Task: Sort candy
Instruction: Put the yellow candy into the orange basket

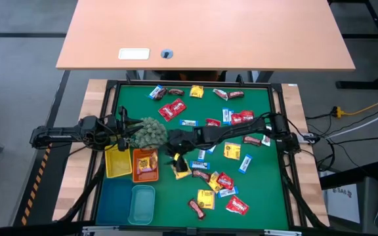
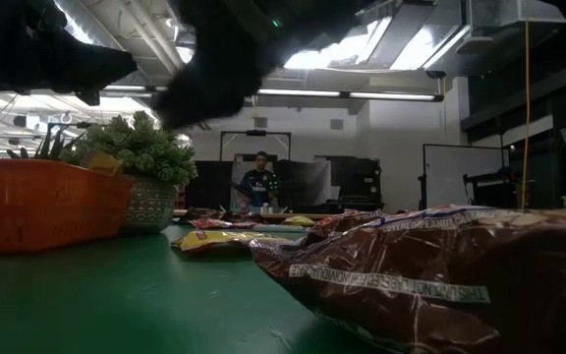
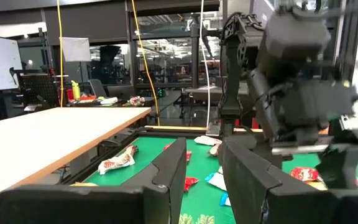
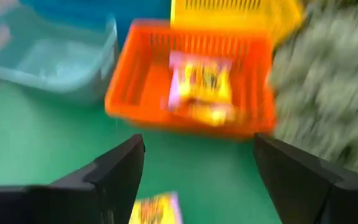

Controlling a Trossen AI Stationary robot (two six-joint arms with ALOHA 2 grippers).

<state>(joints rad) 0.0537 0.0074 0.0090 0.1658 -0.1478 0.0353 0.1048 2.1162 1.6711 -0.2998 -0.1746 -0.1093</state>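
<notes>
Candy (image 1: pixel 223 152) lies scattered over the green mat (image 1: pixel 254 196): red, yellow, blue-white and brown packets. Two yellow packets lie inside the orange tray (image 4: pixel 185 121). My right gripper (image 4: pixel 199 146) hovers open above the mat on the orange tray's right side, pointing down at a slant toward the tray, with nothing between its fingers. Another yellow packet (image 4: pixel 155 211) lies on the mat just below it. My left gripper (image 3: pixel 204 149) waits at the table's left side beside the plant (image 1: pixel 151 133), pointing level, open and holding nothing.
A yellow tray (image 1: pixel 108 164) stands left of the orange tray (image 1: pixel 134 164), with a teal tray (image 1: pixel 142 203) and a blue tray (image 1: pixel 113 200) nearer the front. The spiky plant sits behind the trays. A big brown packet (image 2: pixel 440 256) lies close to the low camera.
</notes>
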